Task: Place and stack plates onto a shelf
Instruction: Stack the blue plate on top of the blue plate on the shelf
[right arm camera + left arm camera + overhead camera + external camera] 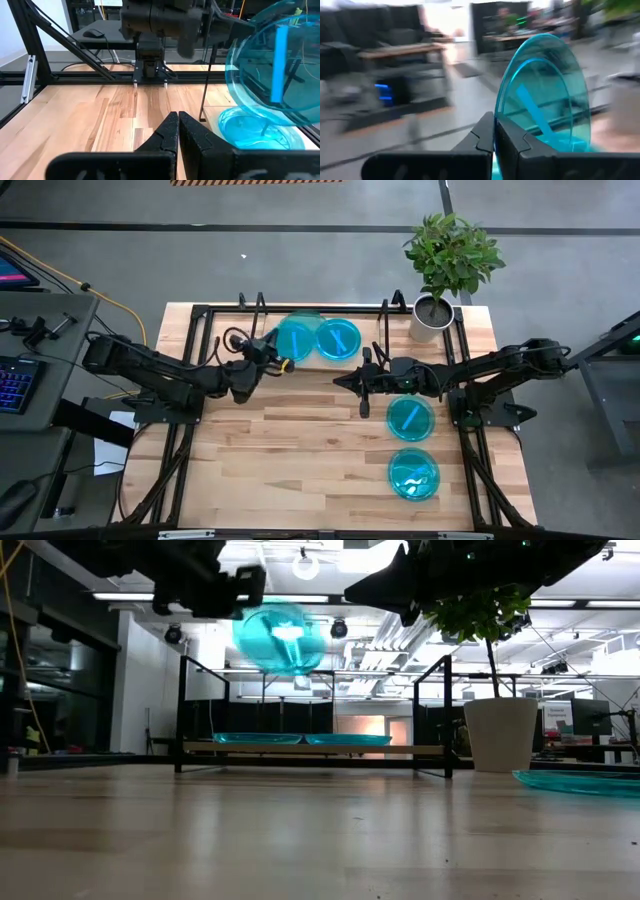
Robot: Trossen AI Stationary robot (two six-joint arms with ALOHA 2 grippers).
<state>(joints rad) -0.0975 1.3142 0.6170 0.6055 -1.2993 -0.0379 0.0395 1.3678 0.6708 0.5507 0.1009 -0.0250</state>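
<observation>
Clamped on a plate's [295, 337] rim, left gripper [268, 350] carries it tilted above the shelf [300, 749], ready for stacking; right gripper [345, 379], jaws together and empty, waits beside.

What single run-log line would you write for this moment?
left gripper: shut on plate, raised tilted over shelf | right gripper: shut, empty, mid-table | shelf: two plates | table: two plates

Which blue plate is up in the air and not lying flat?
The plate pinched by the left end effector. It hangs tilted above the shelf. The other plates lie flat, some on the shelf and two on the table.
</observation>
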